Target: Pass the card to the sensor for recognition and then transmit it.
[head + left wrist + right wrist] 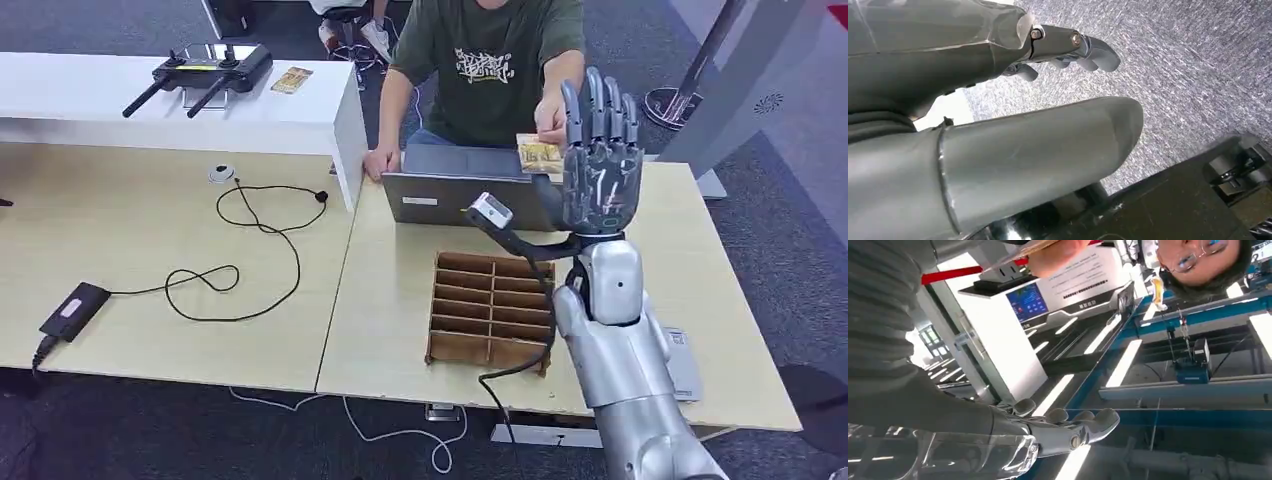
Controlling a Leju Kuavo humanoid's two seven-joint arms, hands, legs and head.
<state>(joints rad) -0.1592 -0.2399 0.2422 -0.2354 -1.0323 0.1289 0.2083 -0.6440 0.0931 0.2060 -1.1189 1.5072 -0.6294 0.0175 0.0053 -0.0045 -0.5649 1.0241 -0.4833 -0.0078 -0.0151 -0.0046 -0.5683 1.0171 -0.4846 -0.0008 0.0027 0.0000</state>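
Nearest stood the wooden divider tray [490, 312] on the pale desk [380, 330]. Above it the right hand [600, 165] was raised, fingers straight and empty. Just behind, a seated person's hand [548, 125] held the card [538, 153] over a laptop [460, 195]. Left hand [1068, 47] hung, fingers open and straight, over grey carpet [1198, 65].

Even, diffuse indoor light falls on the pale tables [150, 250] in the head view, casting only faint, soft shadows beneath the cable [250, 260] and wooden rack [490, 310]. The picture is moderately sharp, a little soft throughout. In the right wrist view, bright ceiling light strips [1123, 365] glare white, and the nearby right hand [1063, 430] is blurred. In the left wrist view, the left hand [1068, 47] is dull grey with mild sheen, above grainy carpet [1198, 75].
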